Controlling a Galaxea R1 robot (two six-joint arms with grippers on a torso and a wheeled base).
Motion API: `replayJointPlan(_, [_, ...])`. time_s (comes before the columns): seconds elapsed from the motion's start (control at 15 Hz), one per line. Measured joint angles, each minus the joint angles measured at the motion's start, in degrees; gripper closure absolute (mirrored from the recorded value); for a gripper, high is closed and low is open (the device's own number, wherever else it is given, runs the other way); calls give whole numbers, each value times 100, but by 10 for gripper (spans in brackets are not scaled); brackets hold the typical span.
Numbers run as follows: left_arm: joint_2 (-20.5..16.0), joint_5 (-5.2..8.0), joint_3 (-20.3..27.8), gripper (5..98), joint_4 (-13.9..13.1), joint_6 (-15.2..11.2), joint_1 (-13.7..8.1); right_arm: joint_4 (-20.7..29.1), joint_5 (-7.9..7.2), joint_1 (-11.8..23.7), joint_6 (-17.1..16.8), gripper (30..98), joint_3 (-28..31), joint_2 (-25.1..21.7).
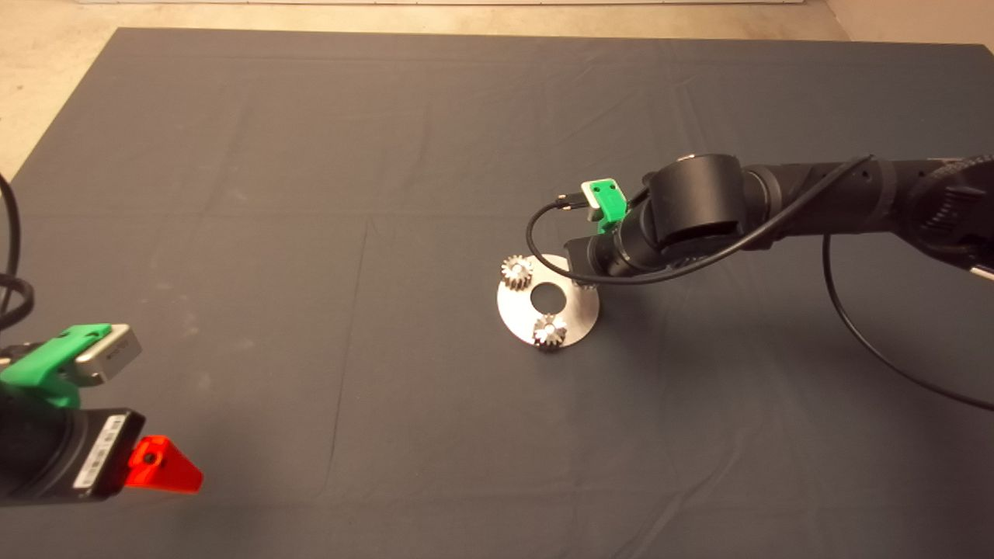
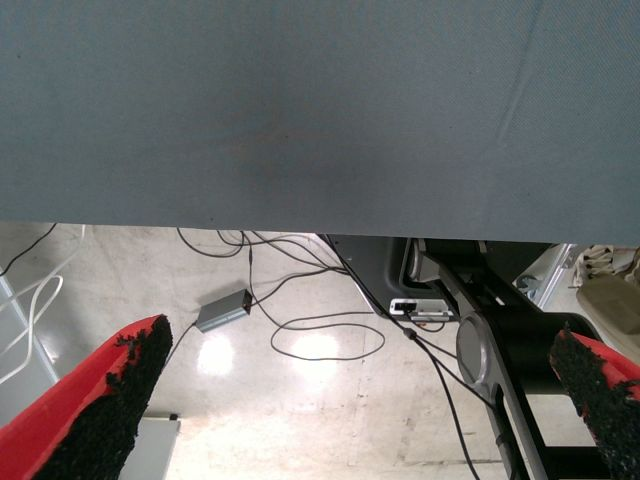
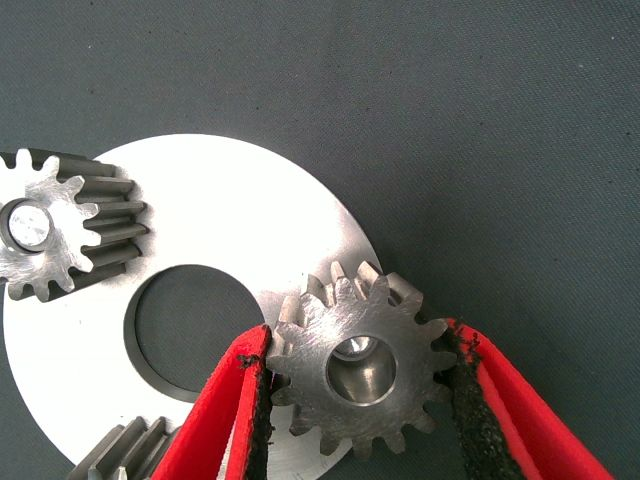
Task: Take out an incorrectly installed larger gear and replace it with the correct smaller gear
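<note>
While I hold the right end effector [image 3: 355,385] over the round steel plate [image 3: 230,220], its two red fingers [image 3: 225,410] sit on either side of a steel gear [image 3: 355,365], pads against the teeth, so I read it as clamped on that gear. The gear sits over a pin at the plate's rim, the pin's tip showing through its bore. I cannot say for certain from the wrist view whether this is the larger gear or the smaller gear; it looks about the size of the gear on the far pin [image 3: 60,235], so I judge it to be the smaller one going on.

It is solid steel: stiff, dense for its size, not fragile, but smooth, and I expect it to be slippery. The teeth give the pads something to bite, so the flanks across the diameter are the right hold, kept square so the bore does not bind on the pin.

A third gear [image 3: 125,455] peeks out just beside the left finger.

My left end effector [image 2: 340,400] waits well apart at the desk's [image 1: 311,155] near edge, fingers spread and empty.

I can read no brand or writing on the gears or plate; a label on the left wrist is too small to read.
</note>
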Motion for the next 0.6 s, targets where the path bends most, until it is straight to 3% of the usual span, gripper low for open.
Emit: replayJointPlan(0.6, [0,0,2,54,0,2,0,0,1,0,0,888,0,-2])
